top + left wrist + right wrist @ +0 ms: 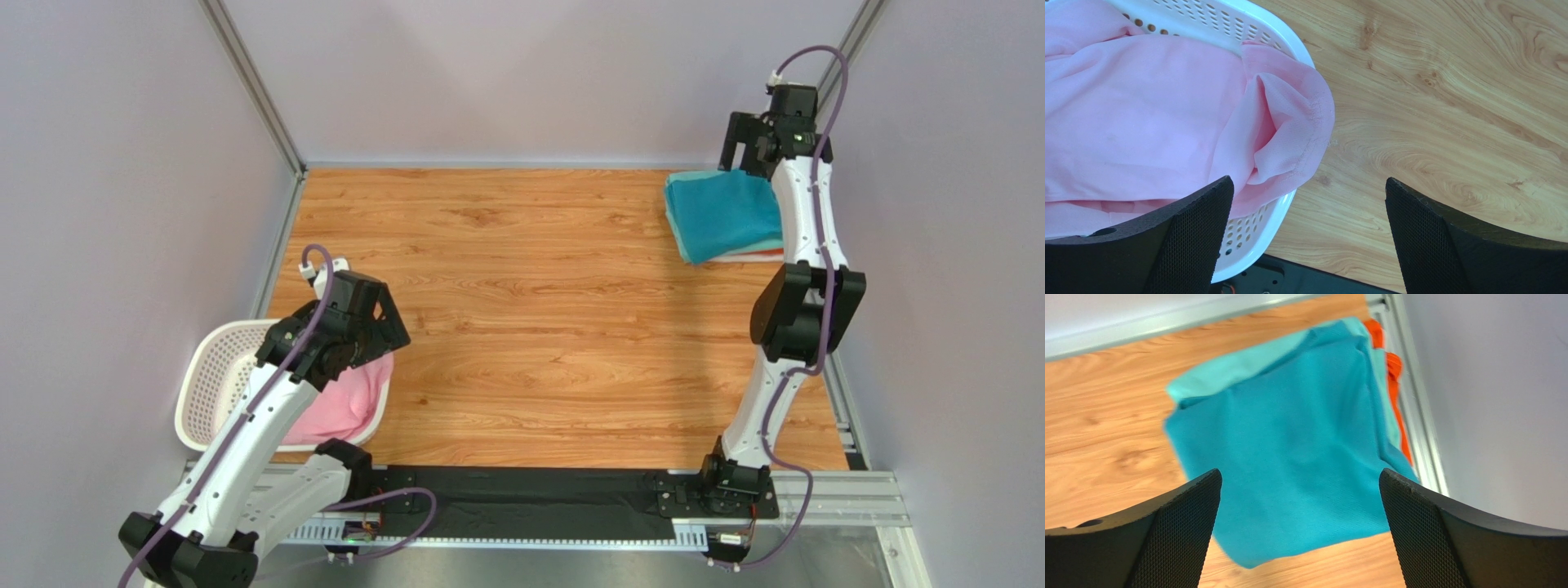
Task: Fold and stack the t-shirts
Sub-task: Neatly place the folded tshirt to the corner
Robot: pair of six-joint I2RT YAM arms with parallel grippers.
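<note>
Pink t-shirt [1149, 122] looks limp and light in the lattice basket [1229, 24]; pinch its overhanging fold; left gripper [1308, 196], right gripper [1300, 484] both spread empty.

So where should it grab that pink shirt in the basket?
Probably the bunched fold of the pink t-shirt draped over the basket rim, coming from above with the left gripper: it stands raised, while the rest lies flat.
</note>
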